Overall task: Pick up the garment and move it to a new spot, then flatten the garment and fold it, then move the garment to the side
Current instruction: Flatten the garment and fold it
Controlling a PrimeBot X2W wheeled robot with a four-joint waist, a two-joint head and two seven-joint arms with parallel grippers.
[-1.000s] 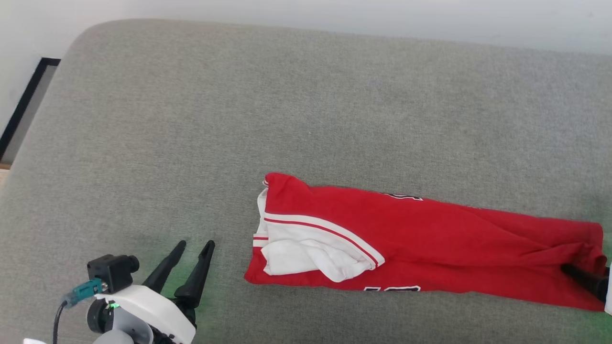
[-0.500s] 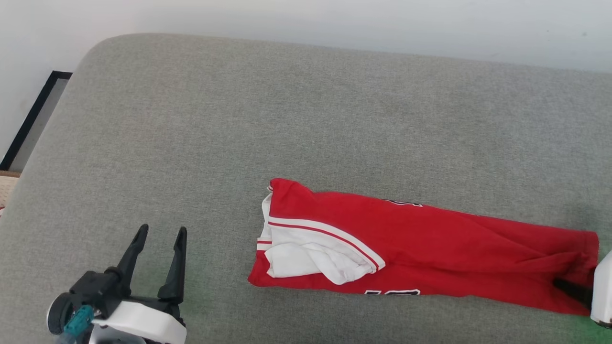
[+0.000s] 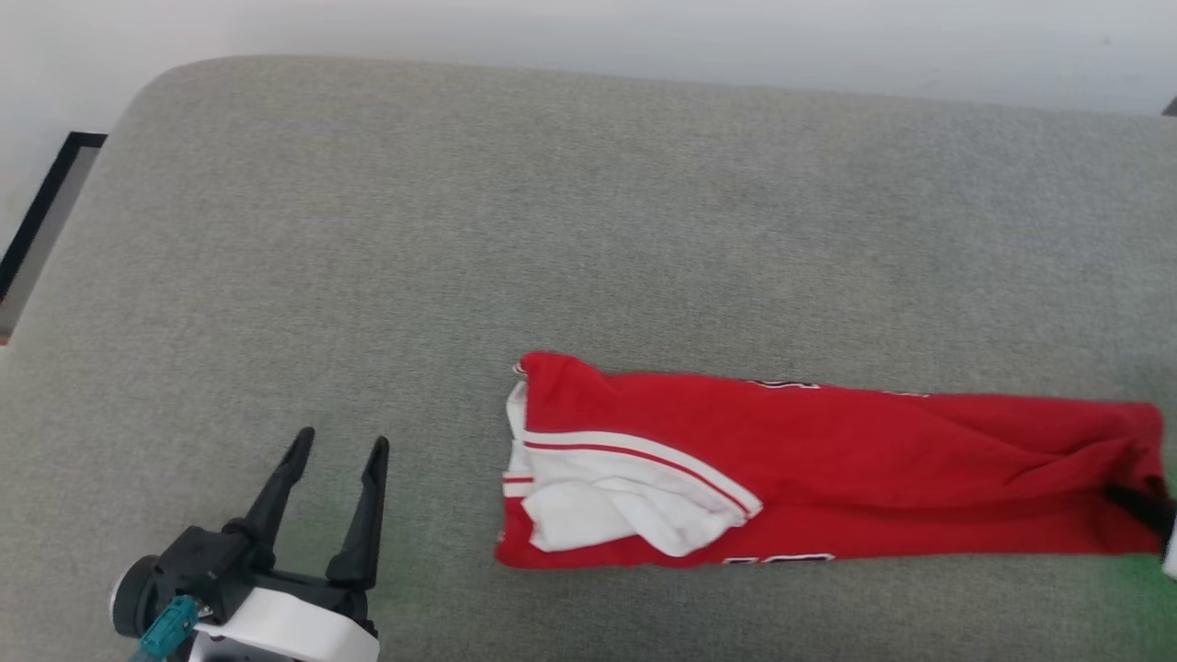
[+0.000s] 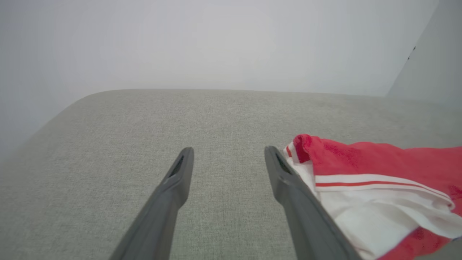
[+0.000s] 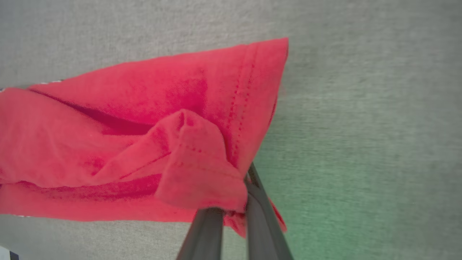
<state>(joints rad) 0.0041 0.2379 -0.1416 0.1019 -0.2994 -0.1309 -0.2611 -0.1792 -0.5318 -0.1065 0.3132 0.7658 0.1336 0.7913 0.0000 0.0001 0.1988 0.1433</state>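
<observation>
Left of the garment (image 3: 828, 460), apart from it, the left tool (image 3: 341, 439) hovers with its fingers spread, released. The garment lies as a long folded strip on the grey padded surface (image 3: 552, 202). The right tool (image 3: 1138, 506) is clenched on the garment's right-hand hem.

I see the garment (image 3: 828, 469) lying as a long, narrow band across the near right part of the grey cushion (image 3: 460, 230), folded lengthwise with red cloth uppermost. At its left end a white sleeve (image 3: 607, 506) with red-and-white striped trim lies crumpled on top. Slivers of black, white-edged lettering (image 3: 780, 557) peek out along the far and near edges. The right end is the stitched hem, its near corner bunched and nipped between the jaws of my right gripper (image 3: 1140, 507).
</observation>
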